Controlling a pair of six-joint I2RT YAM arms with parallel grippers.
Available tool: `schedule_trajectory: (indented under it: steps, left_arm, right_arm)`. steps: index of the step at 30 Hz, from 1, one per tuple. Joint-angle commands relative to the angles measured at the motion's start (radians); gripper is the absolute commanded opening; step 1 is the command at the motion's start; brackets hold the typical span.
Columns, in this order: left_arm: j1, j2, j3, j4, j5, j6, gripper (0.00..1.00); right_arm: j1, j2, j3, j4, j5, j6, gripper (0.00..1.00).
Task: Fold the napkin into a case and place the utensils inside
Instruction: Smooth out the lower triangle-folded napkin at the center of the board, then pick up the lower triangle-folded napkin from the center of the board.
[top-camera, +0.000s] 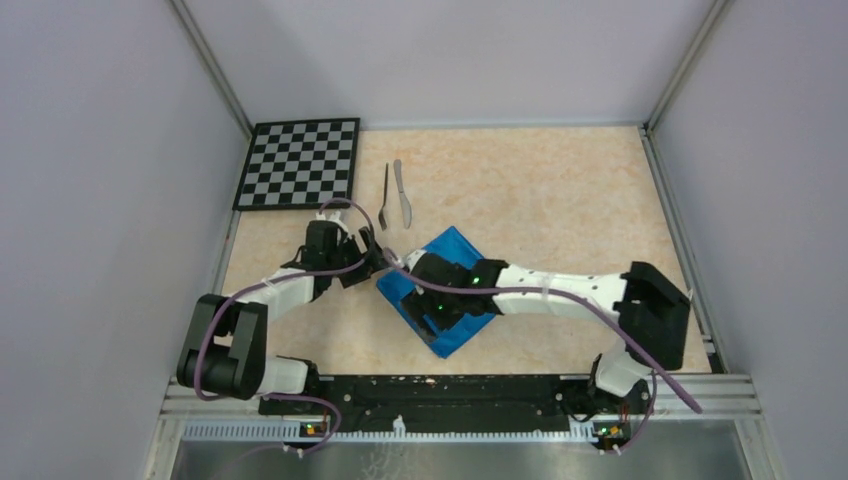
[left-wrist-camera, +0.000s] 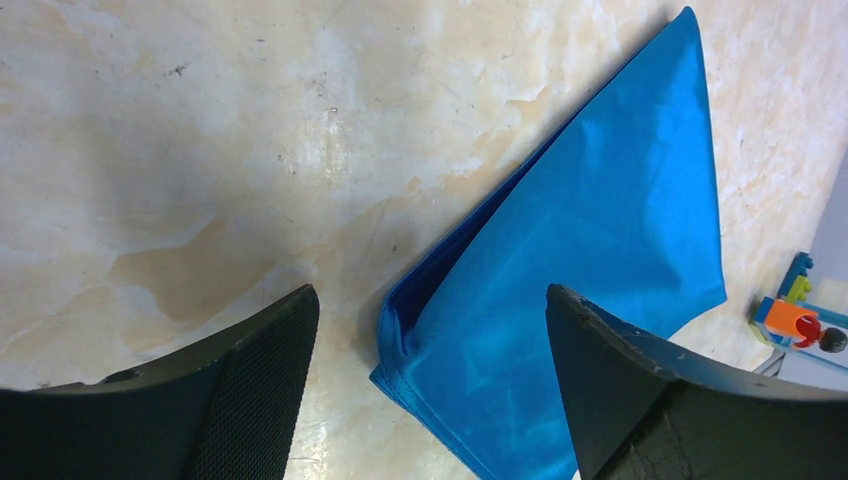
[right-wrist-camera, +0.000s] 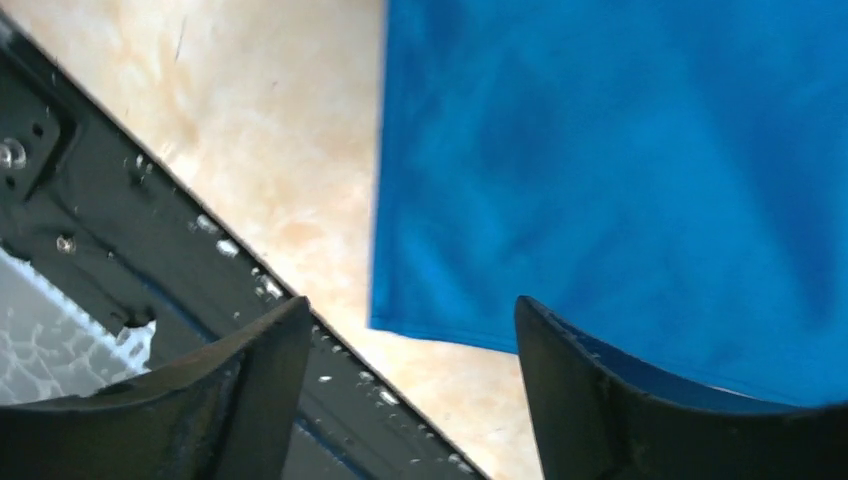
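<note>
Napkin (top-camera: 455, 248) lies folded in the middle of the table (top-camera: 560, 200), with both my claws apart over it.

My left claw (left-wrist-camera: 430, 300) hangs at the napkin's left corner with its jaws wide. The layered fold lies in the gap and nothing is gripped. My right claw (right-wrist-camera: 408, 310) is over the near part, jaws wide too, with one finger (right-wrist-camera: 640, 400) above the cloth and the other off it. Fork (top-camera: 384, 195) and knife (top-camera: 402, 192) lie side by side beyond the napkin's far corner, apart from it. Fork is on the left, just right of the checkerboard (top-camera: 300, 163).
</note>
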Motion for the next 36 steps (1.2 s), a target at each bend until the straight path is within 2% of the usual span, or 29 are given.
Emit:
schedule_trajectory:
  steps: [1, 4, 5, 12, 19, 29, 30, 34, 36]
  left_arm:
    - [0.039, 0.001, -0.054, 0.012, 0.045, 0.003, 0.89]
    - [0.071, 0.006, -0.061, 0.017, 0.081, 0.014, 0.89]
    - [0.080, 0.005, -0.064, 0.017, 0.090, 0.020, 0.89]
    - [0.121, -0.007, -0.087, 0.035, 0.129, 0.030, 0.90]
    - [0.125, -0.004, -0.093, 0.050, 0.146, 0.030, 0.90]
    - [0.134, -0.014, -0.103, 0.048, 0.150, 0.030, 0.90]
    - [0.134, -0.014, -0.103, 0.047, 0.150, 0.029, 0.90]
    - [0.137, -0.024, -0.104, 0.034, 0.148, 0.032, 0.90]
    - [0.138, -0.033, -0.109, 0.031, 0.147, 0.033, 0.90]
  right_arm:
    - [0.086, 0.148, 0.102, -0.187, -0.041, -0.003, 0.67]
    - [0.095, 0.213, 0.127, -0.203, -0.062, -0.009, 0.54]
    - [0.098, 0.225, 0.135, -0.211, -0.062, -0.014, 0.53]
    - [0.114, 0.301, 0.189, -0.247, -0.048, -0.026, 0.59]
    - [0.127, 0.327, 0.227, -0.261, -0.010, -0.011, 0.59]
    - [0.133, 0.416, 0.169, -0.166, 0.049, 0.020, 0.52]
    - [0.134, 0.428, 0.151, -0.150, 0.066, 0.029, 0.49]
    - [0.147, 0.449, 0.093, -0.109, 0.184, 0.059, 0.23]
    - [0.150, 0.432, 0.070, -0.088, 0.228, 0.063, 0.13]
